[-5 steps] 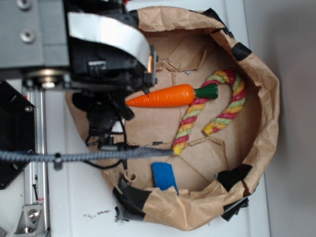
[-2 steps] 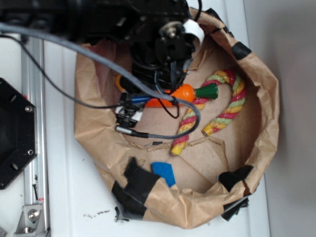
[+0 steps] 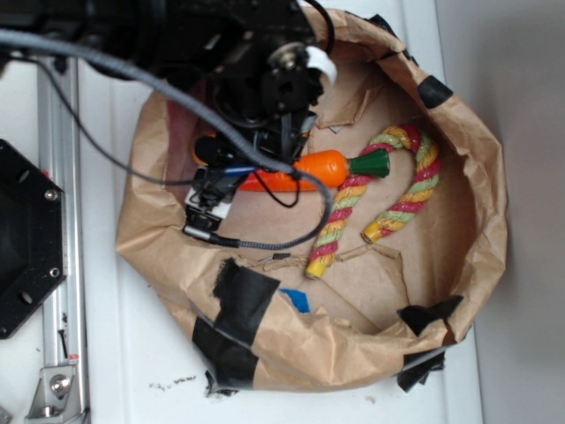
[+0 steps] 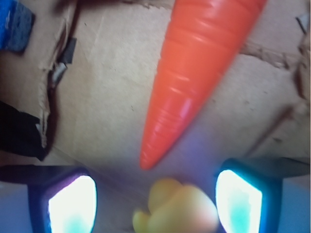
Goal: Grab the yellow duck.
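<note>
The yellow duck (image 4: 177, 208) is a blurred lumpy blob at the bottom of the wrist view, just below the carrot's tip. It lies between the two lit fingers of my gripper (image 4: 155, 204), which is open, with a gap only on the left side of the duck. The duck sits closer to the right finger (image 4: 238, 204) than to the left finger (image 4: 73, 206). In the exterior view the black arm (image 3: 265, 79) reaches over the left part of the paper nest and hides the duck.
An orange carrot (image 3: 309, 170) with a green top lies mid-nest, its point toward the gripper. A red-yellow-green rope (image 3: 388, 190) curves to its right. Crumpled paper walls (image 3: 353, 353) with black tape (image 3: 238, 309) ring the floor. A blue scrap (image 3: 297, 300) lies by the front wall.
The arm has come down by the carrot's tip. The paper wall at the front left has shifted and now covers most of the blue scrap.
</note>
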Motion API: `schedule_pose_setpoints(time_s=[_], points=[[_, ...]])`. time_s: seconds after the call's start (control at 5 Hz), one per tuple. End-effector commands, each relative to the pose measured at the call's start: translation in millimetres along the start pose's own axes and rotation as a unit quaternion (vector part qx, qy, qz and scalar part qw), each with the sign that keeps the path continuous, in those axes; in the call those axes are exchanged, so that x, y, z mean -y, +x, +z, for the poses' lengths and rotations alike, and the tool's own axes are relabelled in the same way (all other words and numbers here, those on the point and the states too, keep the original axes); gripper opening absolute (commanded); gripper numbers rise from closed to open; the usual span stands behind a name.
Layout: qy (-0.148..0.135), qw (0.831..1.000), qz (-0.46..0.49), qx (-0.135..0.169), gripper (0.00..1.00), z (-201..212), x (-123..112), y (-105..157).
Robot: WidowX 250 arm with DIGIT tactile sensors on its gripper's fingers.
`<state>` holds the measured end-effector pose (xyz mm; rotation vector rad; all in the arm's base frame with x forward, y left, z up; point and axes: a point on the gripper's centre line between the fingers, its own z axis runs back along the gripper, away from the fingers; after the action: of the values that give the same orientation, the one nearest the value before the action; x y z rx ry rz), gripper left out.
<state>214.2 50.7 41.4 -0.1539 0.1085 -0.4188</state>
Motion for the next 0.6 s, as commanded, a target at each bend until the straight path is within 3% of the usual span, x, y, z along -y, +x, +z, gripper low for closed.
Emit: schedule_pose_setpoints(time_s=[0.0, 0.2, 0.4], points=[[0.047, 0.993, 0.029, 0.103, 1.0, 69.5, -3.2, 3.2], [0.038, 0.994, 0.037, 0.099, 1.0, 66.4, -11.1, 4.7], [0.026, 0.997, 0.048, 0.06, 1.0, 36.6, -21.5, 8.4]])
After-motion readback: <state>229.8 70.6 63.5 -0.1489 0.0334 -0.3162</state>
